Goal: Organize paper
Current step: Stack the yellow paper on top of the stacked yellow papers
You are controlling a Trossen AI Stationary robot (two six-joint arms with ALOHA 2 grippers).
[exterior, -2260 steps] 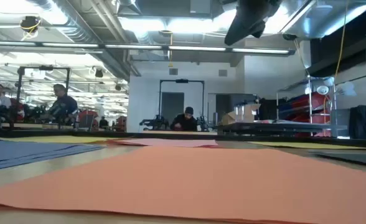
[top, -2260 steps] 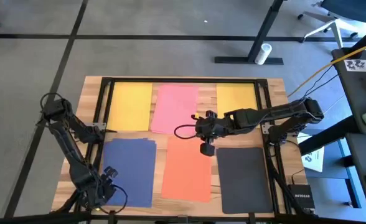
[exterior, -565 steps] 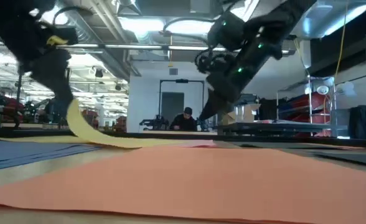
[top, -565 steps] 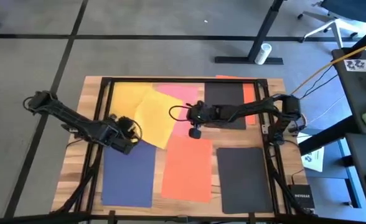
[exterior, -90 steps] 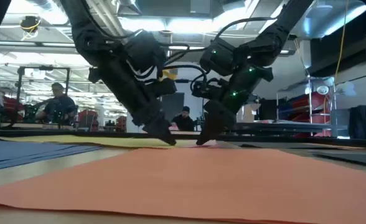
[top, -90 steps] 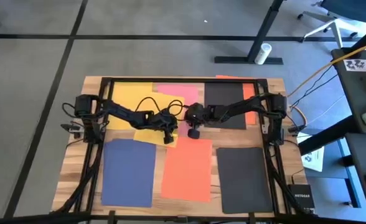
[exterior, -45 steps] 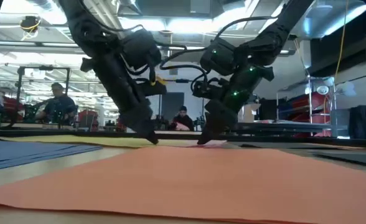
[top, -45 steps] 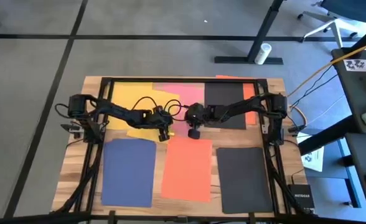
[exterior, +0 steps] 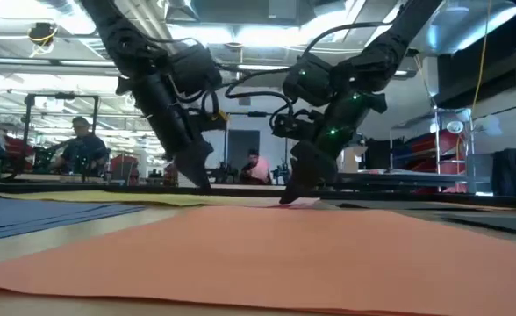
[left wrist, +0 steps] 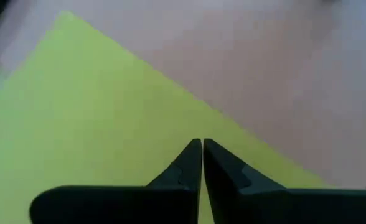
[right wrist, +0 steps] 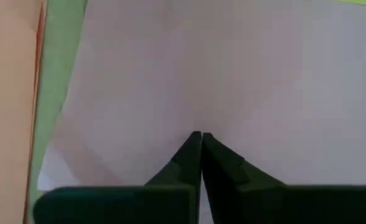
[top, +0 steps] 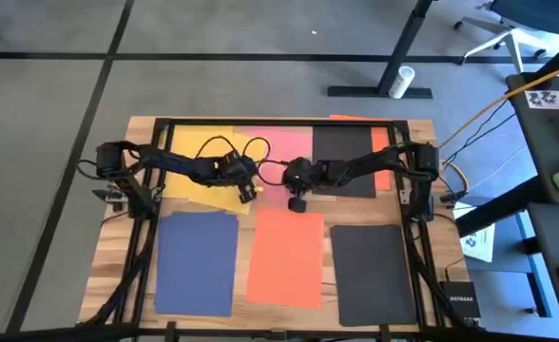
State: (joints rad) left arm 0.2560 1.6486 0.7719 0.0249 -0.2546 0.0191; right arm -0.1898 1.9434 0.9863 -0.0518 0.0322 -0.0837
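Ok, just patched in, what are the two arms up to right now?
Both arms are sorting coloured paper at the table's far-middle. The left gripper, fingers shut, presses on a yellow sheet. The right gripper, also shut, presses on the pink sheet beside it. Navy, orange and black sheets lie flat along the near side.

The wooden table (top: 137,271) carries flat paper sheets: yellow (top: 189,157), pink (top: 275,171) and black (top: 341,157) at the back, blue (top: 196,261), orange (top: 286,256) and black (top: 372,274) in front.
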